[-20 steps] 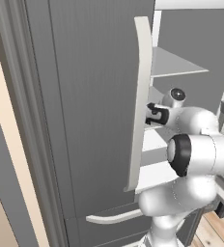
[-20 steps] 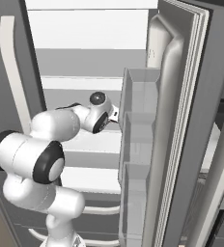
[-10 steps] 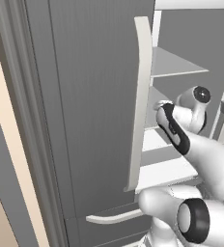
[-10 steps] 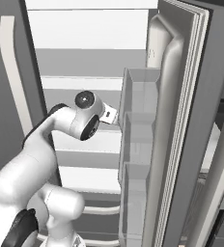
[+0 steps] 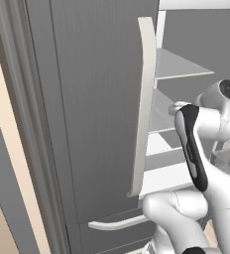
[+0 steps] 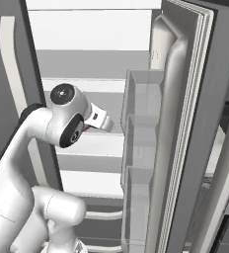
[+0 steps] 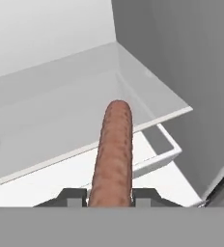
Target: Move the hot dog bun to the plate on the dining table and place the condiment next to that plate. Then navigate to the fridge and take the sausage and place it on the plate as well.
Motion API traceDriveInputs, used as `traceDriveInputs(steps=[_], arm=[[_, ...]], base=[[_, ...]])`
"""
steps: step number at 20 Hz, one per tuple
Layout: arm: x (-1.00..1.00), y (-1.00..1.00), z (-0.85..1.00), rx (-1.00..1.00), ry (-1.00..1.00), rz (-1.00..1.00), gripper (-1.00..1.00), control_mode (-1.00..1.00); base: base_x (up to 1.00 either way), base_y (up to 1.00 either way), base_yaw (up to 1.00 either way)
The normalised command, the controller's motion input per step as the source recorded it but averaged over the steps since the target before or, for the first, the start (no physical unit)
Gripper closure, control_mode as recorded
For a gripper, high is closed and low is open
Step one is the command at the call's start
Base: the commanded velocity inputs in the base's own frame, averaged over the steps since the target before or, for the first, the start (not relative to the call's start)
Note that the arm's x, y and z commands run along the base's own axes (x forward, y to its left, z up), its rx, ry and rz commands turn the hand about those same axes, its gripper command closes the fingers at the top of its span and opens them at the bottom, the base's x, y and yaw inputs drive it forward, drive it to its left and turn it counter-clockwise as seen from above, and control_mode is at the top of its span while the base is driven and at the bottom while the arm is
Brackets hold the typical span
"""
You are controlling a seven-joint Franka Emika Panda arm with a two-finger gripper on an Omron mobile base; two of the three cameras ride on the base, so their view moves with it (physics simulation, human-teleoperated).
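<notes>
Gripper (image 7: 109,195) is clamped on one end of the sausage (image 7: 113,149), which sticks out lengthwise ahead of the hand over the white shelves (image 7: 56,120) inside the fridge (image 5: 87,99). Sausage looks light, soft and likely slick. An end grip may let it droop or slip, so a mid-body hold seems safer.

The sausage (image 7: 115,149) sits between the hand's (image 7: 109,197) fingertips, above a shelf (image 7: 61,120) inside the fridge (image 6: 185,123).
</notes>
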Motion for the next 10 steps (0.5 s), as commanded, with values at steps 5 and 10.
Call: traceDriveInputs(steps=[5,10], arm=[[-0.92,0.33,0.06,0.0,0.22,0.0,1.0,-1.0],[-0.59,0.37,-0.08,0.0,0.15,0.0,1.0,-1.0]], base=[[0.0,0.0,0.0],[0.0,0.0,0.0]])
